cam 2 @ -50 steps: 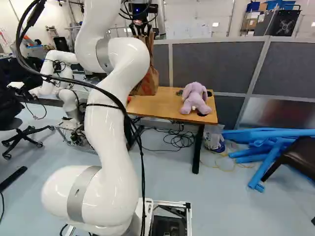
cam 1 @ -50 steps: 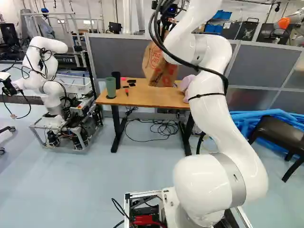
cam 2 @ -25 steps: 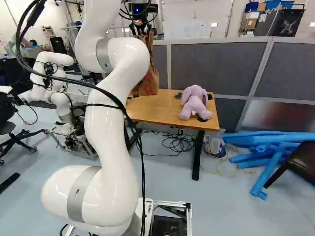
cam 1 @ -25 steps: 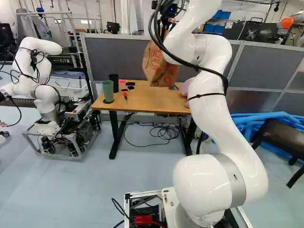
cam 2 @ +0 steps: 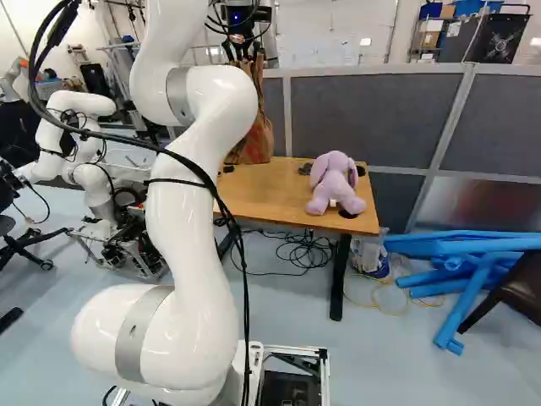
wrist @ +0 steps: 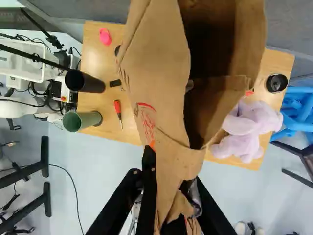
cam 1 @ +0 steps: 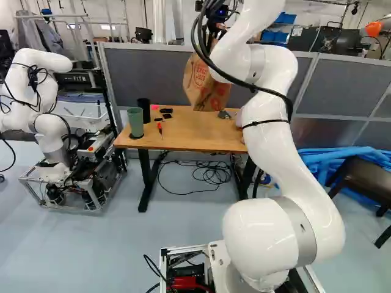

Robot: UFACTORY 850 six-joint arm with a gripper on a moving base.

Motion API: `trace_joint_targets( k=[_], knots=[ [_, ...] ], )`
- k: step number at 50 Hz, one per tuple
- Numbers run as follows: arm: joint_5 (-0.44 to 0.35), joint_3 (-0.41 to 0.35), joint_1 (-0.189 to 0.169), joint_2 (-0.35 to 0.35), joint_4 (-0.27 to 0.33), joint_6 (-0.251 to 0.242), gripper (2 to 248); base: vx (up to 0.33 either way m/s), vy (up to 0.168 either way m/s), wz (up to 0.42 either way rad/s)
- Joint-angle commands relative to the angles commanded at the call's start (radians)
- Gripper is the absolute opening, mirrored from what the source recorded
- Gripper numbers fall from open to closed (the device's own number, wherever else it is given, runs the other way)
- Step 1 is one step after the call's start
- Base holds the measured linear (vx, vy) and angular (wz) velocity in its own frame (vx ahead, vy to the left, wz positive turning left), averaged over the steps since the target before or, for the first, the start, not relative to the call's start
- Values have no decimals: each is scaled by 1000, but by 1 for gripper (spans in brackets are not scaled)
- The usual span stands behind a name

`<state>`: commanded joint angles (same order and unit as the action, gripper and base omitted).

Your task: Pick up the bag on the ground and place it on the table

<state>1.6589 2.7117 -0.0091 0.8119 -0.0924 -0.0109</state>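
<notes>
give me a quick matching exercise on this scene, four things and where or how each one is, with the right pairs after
1. paper bag
2. plush toy
3. tubes
4. green cup

A. blue, in a pile
B. beside a black cup
C. held in the gripper
D. lilac, on the table

Right pairs: 1-C, 2-D, 3-A, 4-B

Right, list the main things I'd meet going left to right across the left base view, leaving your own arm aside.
Another robot → green cup → red screwdriver → paper bag → dark chair.
</notes>
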Motion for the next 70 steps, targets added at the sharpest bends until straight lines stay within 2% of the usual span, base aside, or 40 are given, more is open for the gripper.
trace_joint_targets(
  k=[38, 70],
  knots=[
    [13, 75, 0, 45, 0, 0, 21, 1, 0, 0],
    [57, 14, 0, 65, 0, 0, 21, 0, 0, 0]
  ],
)
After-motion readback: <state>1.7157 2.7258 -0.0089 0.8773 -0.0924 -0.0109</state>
